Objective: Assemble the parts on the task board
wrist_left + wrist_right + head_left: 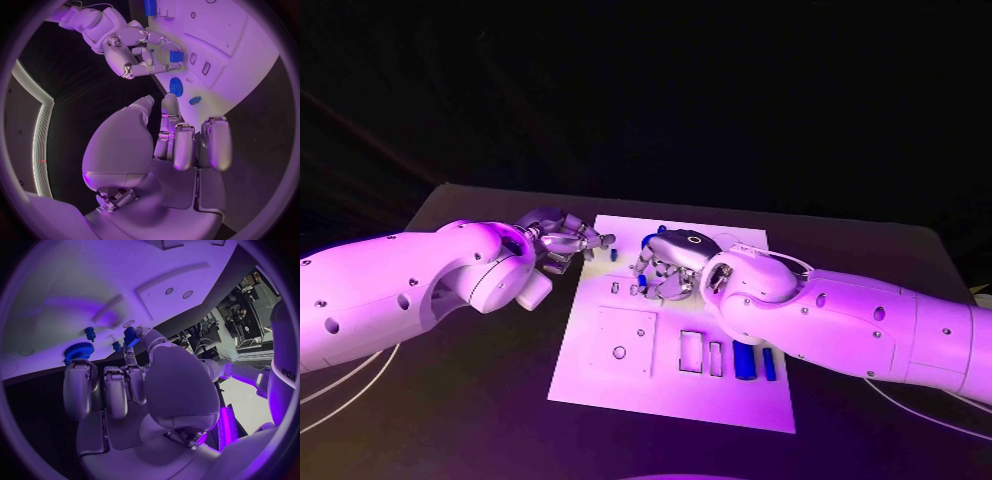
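The white task board (678, 340) lay in the middle of the black table (877, 260). The right hand (669, 268) hung over the board's far half, about 12 o'clock from its centre, and pinched a small blue block (129, 335) at its fingertips; the left wrist view showed the same block (176, 56) held just above the board. The left hand (560, 238) sat at the board's far left corner, about 10 o'clock, its fingers loosely curled with gaps between them and nothing in them.

A blue gear (79, 351) lay flat on the board near the right hand, with a small blue peg (90, 333) just beside it. Two blue bars (753, 362) lay side by side at about 4 o'clock, beside empty slots.

The block looked like hard, light plastic, smooth enough to slip or twist in a fingertip pinch, so its flat opposite sides seemed the best place to hold it. The gear and peg stood close to the working spot and could be knocked, and the left hand crowded that corner.
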Robot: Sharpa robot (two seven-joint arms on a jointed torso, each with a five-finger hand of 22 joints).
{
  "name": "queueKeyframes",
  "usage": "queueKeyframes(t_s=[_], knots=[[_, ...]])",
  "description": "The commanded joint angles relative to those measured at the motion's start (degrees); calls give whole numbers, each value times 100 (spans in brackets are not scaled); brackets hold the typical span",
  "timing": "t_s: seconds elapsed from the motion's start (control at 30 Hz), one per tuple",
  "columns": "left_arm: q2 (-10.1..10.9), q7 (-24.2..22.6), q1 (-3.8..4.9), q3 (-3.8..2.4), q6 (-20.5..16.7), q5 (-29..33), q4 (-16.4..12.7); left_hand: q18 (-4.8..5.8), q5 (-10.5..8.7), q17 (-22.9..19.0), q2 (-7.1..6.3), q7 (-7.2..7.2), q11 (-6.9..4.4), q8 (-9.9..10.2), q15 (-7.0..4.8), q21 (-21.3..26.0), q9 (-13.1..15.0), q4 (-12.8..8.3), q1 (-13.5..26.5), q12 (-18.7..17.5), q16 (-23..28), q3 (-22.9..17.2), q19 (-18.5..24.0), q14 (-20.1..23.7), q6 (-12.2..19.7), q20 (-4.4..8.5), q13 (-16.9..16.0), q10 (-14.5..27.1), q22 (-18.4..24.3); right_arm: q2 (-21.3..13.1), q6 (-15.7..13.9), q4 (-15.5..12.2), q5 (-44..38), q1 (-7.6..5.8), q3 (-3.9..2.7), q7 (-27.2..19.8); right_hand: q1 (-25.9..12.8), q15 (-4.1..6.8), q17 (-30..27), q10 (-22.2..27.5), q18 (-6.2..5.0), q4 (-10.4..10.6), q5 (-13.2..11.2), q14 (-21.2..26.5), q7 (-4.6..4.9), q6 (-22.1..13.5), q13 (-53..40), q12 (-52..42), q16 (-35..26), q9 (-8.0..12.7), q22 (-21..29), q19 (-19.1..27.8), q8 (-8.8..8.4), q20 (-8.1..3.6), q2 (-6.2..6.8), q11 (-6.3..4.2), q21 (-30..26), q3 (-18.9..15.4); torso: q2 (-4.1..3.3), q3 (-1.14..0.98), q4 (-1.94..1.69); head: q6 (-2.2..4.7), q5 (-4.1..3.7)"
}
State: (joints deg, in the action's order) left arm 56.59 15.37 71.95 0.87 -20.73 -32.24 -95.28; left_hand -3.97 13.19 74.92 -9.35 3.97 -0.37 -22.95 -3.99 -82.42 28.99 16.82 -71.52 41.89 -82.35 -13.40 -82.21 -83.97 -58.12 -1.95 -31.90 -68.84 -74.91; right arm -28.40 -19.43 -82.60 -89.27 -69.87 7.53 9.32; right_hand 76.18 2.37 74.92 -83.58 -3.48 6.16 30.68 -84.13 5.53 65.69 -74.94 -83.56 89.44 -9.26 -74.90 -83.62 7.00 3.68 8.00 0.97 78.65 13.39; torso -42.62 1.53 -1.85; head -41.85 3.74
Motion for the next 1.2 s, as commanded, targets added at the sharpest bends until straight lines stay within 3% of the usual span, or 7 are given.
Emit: queueKeyframes(t_s=[0.03,0.7,1.2], knots=[[-20,-366,9,-5,-265,378,-21,86,-11,627,-2,-9,8,-15,24,20,-10,-4,53,-24,14,36,20,-331,45,-6,9,32,-132,30,87,27,-53,33,5,43,-7,41,1349,-91,87,0,-14,-548,-18,40,-802,9,-21,-6,-908,-70,35,-10,-43,-8,-8,50,4,-6,6,-9,17],[-45,-381,9,-5,-180,412,-20,88,-10,626,-1,-7,10,-14,26,15,-14,-6,62,-28,14,46,15,-331,50,-8,14,37,-141,62,138,28,-163,87,8,168,-6,41,1346,-88,86,-1,-17,-547,-18,36,-799,13,-23,-7,-907,-69,33,-11,-49,-8,-11,59,-1,-3,1,-27,23],[-49,-358,9,-5,-117,407,-33,89,-9,638,5,-8,10,-15,27,10,-17,-9,59,-31,3,47,10,-335,51,-10,17,39,-150,89,359,43,-273,86,8,355,-16,41,1333,-86,84,0,-38,-544,-14,29,-798,16,-29,-9,-901,-62,30,-12,-41,-5,-25,64,2,1,0,-29,26]])
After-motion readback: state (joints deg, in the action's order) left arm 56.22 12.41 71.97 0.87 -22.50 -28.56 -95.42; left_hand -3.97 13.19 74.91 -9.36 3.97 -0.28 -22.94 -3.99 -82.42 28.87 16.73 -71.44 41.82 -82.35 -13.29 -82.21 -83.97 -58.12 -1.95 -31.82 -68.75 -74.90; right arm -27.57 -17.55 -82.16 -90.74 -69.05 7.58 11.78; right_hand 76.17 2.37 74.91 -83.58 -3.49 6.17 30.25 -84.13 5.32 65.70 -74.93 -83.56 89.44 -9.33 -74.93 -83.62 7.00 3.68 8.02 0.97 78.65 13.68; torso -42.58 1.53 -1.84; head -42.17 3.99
